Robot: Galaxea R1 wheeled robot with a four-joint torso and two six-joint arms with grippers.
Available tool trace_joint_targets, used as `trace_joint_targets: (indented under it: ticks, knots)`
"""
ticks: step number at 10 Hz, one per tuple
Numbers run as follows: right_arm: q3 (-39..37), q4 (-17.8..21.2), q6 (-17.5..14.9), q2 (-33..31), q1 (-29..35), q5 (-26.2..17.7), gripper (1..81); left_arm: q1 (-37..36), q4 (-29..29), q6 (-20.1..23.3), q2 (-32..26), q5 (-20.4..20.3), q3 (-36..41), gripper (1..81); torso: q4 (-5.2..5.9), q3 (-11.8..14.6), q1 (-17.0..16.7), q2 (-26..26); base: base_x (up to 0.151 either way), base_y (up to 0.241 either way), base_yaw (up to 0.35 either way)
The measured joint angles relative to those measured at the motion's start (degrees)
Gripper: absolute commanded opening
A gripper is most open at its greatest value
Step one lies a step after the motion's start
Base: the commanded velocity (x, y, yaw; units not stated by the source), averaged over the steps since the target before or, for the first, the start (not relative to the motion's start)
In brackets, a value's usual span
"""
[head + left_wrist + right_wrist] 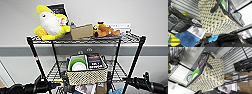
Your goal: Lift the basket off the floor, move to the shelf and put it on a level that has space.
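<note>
- The left tool [53,85] comes in low from the left, its dark tip close to the basket's [86,76] left end; its fingers are spread fully open and it grips nothing.
- The right tool [128,80] reaches in low from the right, short of the basket's right end with a rack post between them; it is fully open too.
- The basket, woven in beige with a dark pattern, sits on the second level [119,72] of the shelf [136,58], at that level's front edge, between the front posts.
- Inside the basket stand a green-and-white round thing [77,65] and a dark book or package [95,62] beside it.
- From the left wrist the basket's woven side [218,21] looms close, with a dark handle strap [216,6] over its rim.
- From the right wrist the same basket [210,77] rests on the wire grid, strap across the top.
- On the top level sit a yellow and white plush toy [51,23], a brown cardboard box [81,31] and a small brown plush toy [105,30].
- Below the basket lie a blue plush thing [185,39] and a printed booklet [196,31].
</note>
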Motion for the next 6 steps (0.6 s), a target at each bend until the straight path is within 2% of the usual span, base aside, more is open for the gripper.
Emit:
trace_joint_targets:
  ticks: [4,6]
  knots:
    - [0.3,-3.9,0.0,-0.4,-13.5,3.0,81.1,14.0,5.8,0.0,-0.3,-6.1,0.2,81.1,0.00,0.1,-0.1,0.0,0.000,0.000,0.000]
    - [-3.0,-6.3,0.0,1.2,-21.2,5.3,81.1,21.6,8.8,0.2,2.1,-9.5,-1.7,81.1,0.00,0.1,-0.1,0.0,0.000,0.000,0.000]
